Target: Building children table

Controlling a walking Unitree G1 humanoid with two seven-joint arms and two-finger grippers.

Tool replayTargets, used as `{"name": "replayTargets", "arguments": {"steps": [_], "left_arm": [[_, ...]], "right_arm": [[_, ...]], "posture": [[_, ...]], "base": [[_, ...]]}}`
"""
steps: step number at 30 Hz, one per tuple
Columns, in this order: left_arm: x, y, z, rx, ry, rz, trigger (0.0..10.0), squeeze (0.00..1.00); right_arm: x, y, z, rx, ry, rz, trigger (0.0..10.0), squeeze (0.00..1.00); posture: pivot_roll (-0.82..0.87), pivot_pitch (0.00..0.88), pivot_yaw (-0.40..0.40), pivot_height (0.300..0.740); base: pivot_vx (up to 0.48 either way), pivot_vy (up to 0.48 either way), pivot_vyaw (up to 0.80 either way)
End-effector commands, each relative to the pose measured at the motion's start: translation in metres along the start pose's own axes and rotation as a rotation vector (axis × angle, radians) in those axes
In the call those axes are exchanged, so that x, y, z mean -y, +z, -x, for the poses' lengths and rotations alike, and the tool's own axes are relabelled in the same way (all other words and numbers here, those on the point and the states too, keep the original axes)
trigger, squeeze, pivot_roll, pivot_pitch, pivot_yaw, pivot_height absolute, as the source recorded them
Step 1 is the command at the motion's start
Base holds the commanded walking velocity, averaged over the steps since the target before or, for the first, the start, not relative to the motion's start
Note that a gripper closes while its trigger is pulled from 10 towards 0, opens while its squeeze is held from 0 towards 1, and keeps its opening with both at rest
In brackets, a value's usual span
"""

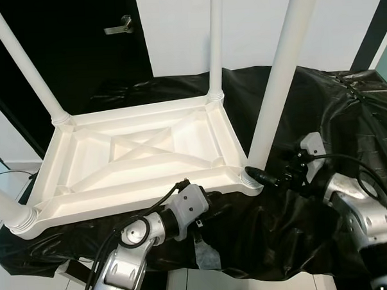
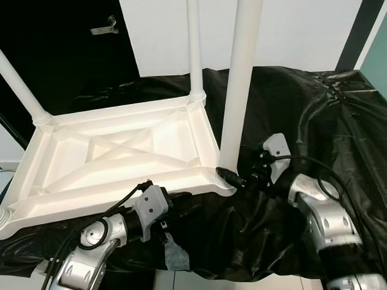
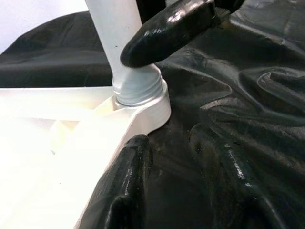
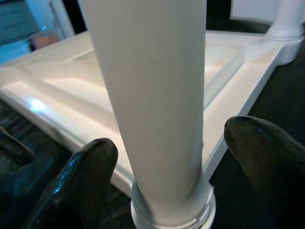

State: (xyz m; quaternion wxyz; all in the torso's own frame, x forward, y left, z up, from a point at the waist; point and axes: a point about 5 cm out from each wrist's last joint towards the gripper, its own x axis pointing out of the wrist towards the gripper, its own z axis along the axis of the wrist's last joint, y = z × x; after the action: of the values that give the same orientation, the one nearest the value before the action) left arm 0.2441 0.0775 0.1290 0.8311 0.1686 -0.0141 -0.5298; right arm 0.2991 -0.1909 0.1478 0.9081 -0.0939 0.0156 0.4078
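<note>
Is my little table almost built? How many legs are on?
Nearly. The white tabletop lies upside down on the black cover, and four legs stand up from its corners, so that looks done. In hand: the right gripper has its jaws open around the base of the near right leg, where threads show at the socket, so it may need tightening. The left gripper waits by the near edge. Left: flipping it upright.

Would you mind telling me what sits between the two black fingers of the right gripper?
The near-right white plastic table leg stands between the right gripper's open jaws, just above its threaded socket, in the right wrist view.
</note>
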Motion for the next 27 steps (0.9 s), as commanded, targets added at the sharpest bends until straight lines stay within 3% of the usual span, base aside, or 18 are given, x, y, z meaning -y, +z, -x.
{"name": "replayTargets", "arguments": {"steps": [1, 3, 4, 5, 6, 13, 16, 17, 20, 21, 24, 26, 27], "left_arm": [[-0.004, 0.000, 0.000, 0.001, 0.082, 0.010, 10.0, 0.00], [-0.004, 0.001, -0.001, 0.002, 0.084, 0.009, 10.0, 0.00], [-0.004, 0.002, -0.002, 0.003, 0.086, 0.008, 10.0, 0.00], [-0.003, 0.002, -0.003, 0.004, 0.087, 0.008, 10.0, 0.00], [-0.003, 0.002, -0.004, 0.005, 0.088, 0.008, 10.0, 0.00], [-0.002, 0.003, -0.005, 0.007, 0.095, 0.012, 10.0, 0.00], [-0.001, 0.003, -0.007, 0.011, 0.095, 0.015, 10.0, 0.00], [0.000, 0.003, -0.007, 0.012, 0.094, 0.015, 10.0, 0.00], [0.000, 0.003, -0.007, 0.012, 0.093, 0.016, 10.0, 0.00], [0.000, 0.003, -0.007, 0.013, 0.092, 0.016, 10.0, 0.00], [0.000, 0.004, -0.007, 0.014, 0.089, 0.016, 10.0, 0.00], [-0.003, 0.006, -0.007, 0.023, 0.100, 0.018, 10.0, 0.00], [-0.003, 0.006, -0.007, 0.023, 0.100, 0.018, 10.0, 0.00]], "right_arm": [[0.006, 0.003, -0.005, -0.025, 0.054, 0.028, 10.0, 0.00], [0.011, 0.005, -0.009, -0.034, 0.088, 0.048, 9.8, 0.00], [0.012, 0.007, -0.014, -0.042, 0.118, 0.067, 3.8, 0.00], [0.012, 0.008, -0.016, -0.047, 0.135, 0.078, 3.8, 0.00], [0.011, 0.008, -0.018, -0.047, 0.149, 0.084, 0.0, 0.00], [0.009, 0.009, -0.020, -0.047, 0.187, 0.095, 0.0, 0.00], [0.008, 0.005, -0.013, -0.052, 0.190, 0.087, 0.0, 0.00], [0.007, 0.004, -0.011, -0.055, 0.179, 0.079, 1.5, 0.00], [0.008, 0.002, -0.010, -0.057, 0.174, 0.073, 1.5, 0.00], [0.008, 0.001, -0.010, -0.061, 0.159, 0.070, 10.0, 0.00], [0.005, -0.002, -0.010, -0.060, 0.087, 0.070, 10.0, 0.00], [0.004, -0.010, -0.013, -0.088, -0.108, 0.093, 10.0, 0.00], [0.004, -0.010, -0.013, -0.088, -0.108, 0.093, 10.0, 0.00]], "posture": [[0.04, 0.000, 0.031, 0.740], [0.04, 0.000, 0.029, 0.740], [0.05, 0.000, 0.025, 0.740], [0.05, 0.000, 0.024, 0.740], [0.04, 0.000, 0.021, 0.740], [0.04, 0.000, 0.017, 0.740], [0.04, 0.000, 0.016, 0.740], [0.03, 0.000, 0.016, 0.740], [0.03, 0.000, 0.016, 0.740], [0.03, 0.000, 0.018, 0.740], [0.03, 0.000, 0.016, 0.740], [0.02, 0.000, 0.013, 0.740], [0.02, 0.000, 0.013, 0.740]], "base": [[0.000, 0.000, 0.00], [0.000, 0.000, 0.00], [0.000, 0.000, 0.00], [0.000, 0.000, 0.00], [0.000, 0.000, 0.00], [0.000, 0.000, 0.00], [0.000, 0.000, 0.00], [0.000, 0.000, 0.00], [0.000, 0.000, 0.00], [0.000, 0.000, 0.00], [0.000, 0.000, 0.00], [0.000, 0.000, 0.00], [0.000, 0.000, 0.00]]}}
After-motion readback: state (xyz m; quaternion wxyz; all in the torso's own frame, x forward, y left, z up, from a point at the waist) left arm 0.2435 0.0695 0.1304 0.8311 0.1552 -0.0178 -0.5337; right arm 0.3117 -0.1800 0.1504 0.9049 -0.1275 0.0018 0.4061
